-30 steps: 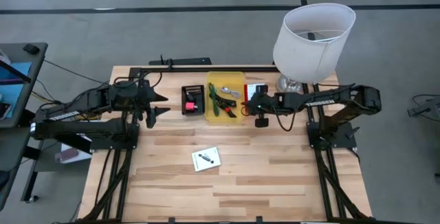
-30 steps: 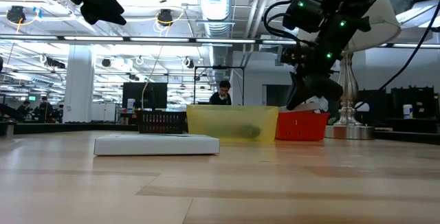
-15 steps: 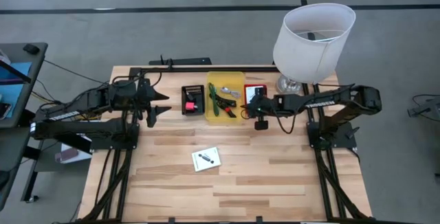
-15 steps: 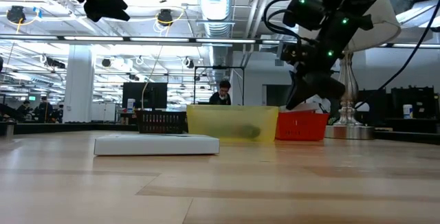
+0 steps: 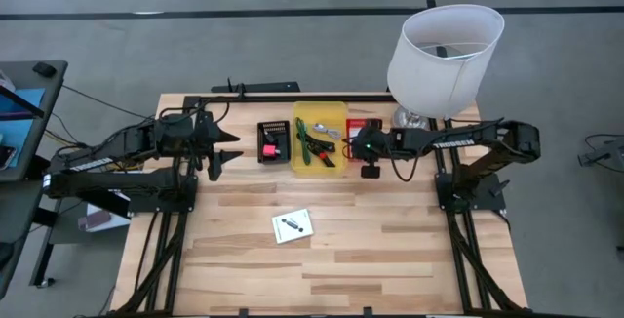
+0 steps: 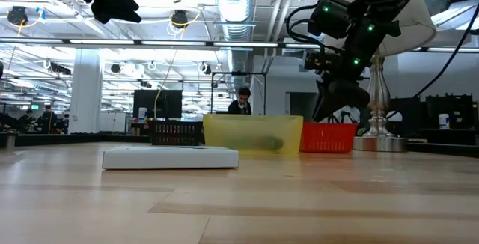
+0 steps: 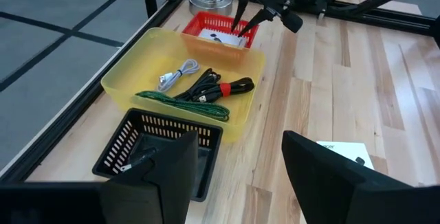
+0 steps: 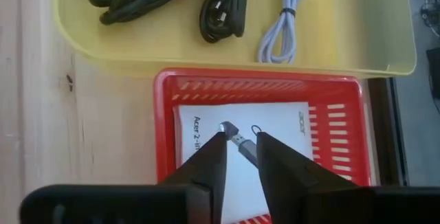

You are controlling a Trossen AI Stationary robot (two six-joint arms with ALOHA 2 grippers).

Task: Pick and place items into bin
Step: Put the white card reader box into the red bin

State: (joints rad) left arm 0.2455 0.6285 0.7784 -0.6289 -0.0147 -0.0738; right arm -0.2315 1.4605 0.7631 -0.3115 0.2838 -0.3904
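Over the red basket (image 8: 258, 90), the right hand (image 8: 240, 145), fingers slightly apart, half hides a printed picture of a small plug (image 8: 237, 140).

White card (image 8: 240, 152) in the red basket (image 8: 258, 86): printed text in the right wrist view. One line along one edge begins "Acer 2-in", the remainder hidden behind the right gripper's fingers (image 8: 206, 162). A second word at the opposite corner appears to read "acer". White card (image 5: 292, 225) on the table (image 5: 390, 250): black marks only, not legible in the high view.
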